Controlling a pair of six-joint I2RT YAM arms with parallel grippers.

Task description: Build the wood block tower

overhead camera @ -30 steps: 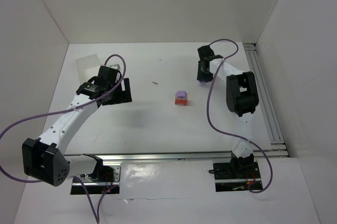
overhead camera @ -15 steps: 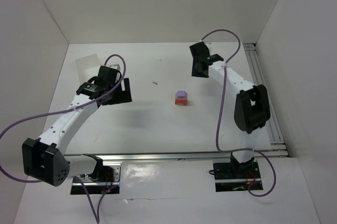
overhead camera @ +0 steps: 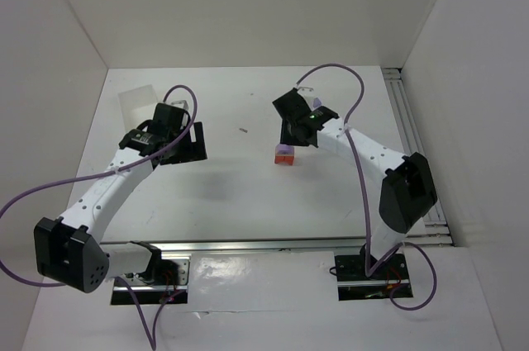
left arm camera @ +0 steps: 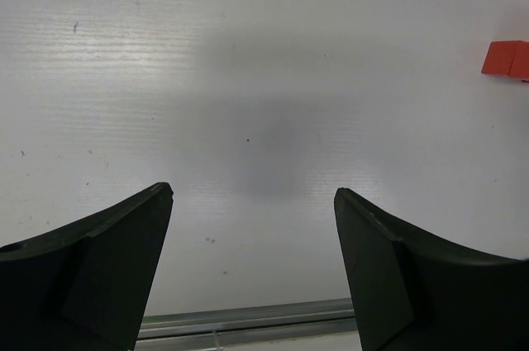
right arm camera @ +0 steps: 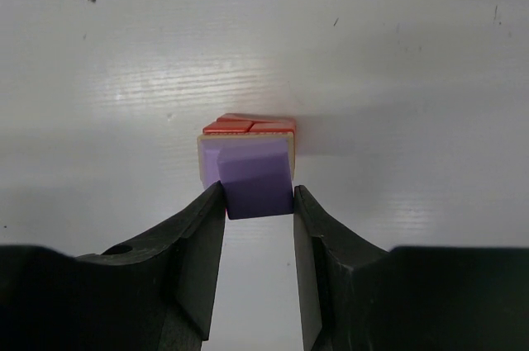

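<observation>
The wood block tower (overhead camera: 284,156) stands mid-table: red-orange cubes (right arm camera: 248,126) at the bottom, a pale tan layer (right arm camera: 202,153) and lilac above. My right gripper (overhead camera: 289,139) hangs right over it. In the right wrist view the gripper (right arm camera: 258,204) is shut on a lilac cube (right arm camera: 258,184) that sits at the tower's top; I cannot tell whether the cube rests on the tower. My left gripper (overhead camera: 195,143) is open and empty over bare table (left arm camera: 252,235), well left of the tower. A red-orange block (left arm camera: 506,59) shows at the right edge of its view.
A translucent white plastic box (overhead camera: 136,101) sits at the far left behind the left gripper. A tiny dark speck (overhead camera: 244,130) lies between the arms. A metal rail (overhead camera: 416,144) runs along the table's right side, another along the near edge (left arm camera: 248,316).
My right arm has swung left and forward from the far right of the table to right over the tower. The left arm has not moved.
</observation>
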